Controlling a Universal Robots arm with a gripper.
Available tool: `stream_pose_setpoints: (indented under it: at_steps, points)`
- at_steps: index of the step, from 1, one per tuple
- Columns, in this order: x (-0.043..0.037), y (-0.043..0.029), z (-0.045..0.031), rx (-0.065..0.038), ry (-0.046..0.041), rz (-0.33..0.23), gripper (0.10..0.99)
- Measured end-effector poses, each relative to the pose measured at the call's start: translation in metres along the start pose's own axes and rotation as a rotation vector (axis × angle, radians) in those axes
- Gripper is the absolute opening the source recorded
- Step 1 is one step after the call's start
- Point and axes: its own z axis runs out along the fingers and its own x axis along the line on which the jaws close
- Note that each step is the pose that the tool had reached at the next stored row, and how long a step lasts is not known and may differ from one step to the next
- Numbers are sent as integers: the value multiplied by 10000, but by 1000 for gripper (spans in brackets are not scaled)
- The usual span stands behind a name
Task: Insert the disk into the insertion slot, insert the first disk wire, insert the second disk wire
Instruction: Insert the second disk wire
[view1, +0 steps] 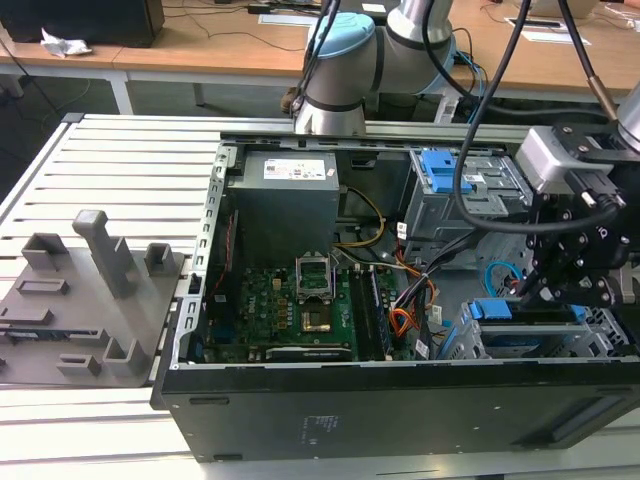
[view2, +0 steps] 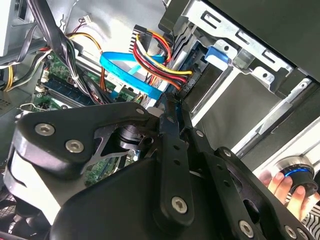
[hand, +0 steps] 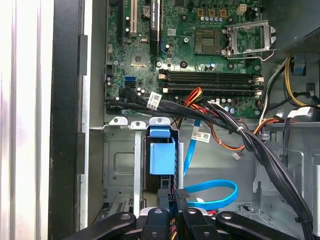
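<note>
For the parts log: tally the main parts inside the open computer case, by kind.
motherboard: 1
power supply box: 1
dark grey cage with blue tabs: 1
insertion slot: 1
disk in its blue frame: 1
Total: 5

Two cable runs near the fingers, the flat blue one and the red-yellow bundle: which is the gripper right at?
The flat light-blue cable: in the second wrist view its end meets the gripper tips, while the red-yellow wire bundle runs past above into the bay.
</note>
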Motion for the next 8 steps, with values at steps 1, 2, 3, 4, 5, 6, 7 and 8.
stream_pose_setpoints:
  at_steps: [1, 2, 3, 4, 5, 6, 7, 8]
  points:
    - [3, -1, 6, 1, 2, 0, 165]
    - [4, -1, 17, 1, -1, 0, 165]
    - [7, -2, 30, 1, 9, -1, 165]
    - [8, -3, 43, 1, 14, 0, 165]
    - [8, -3, 45, 1, 11, 0, 165]
    - [8, -3, 48, 1, 6, 0, 165]
    - [8, -3, 50, 0, 4, 0, 165]
    - [8, -3, 50, 0, 5, 0, 165]
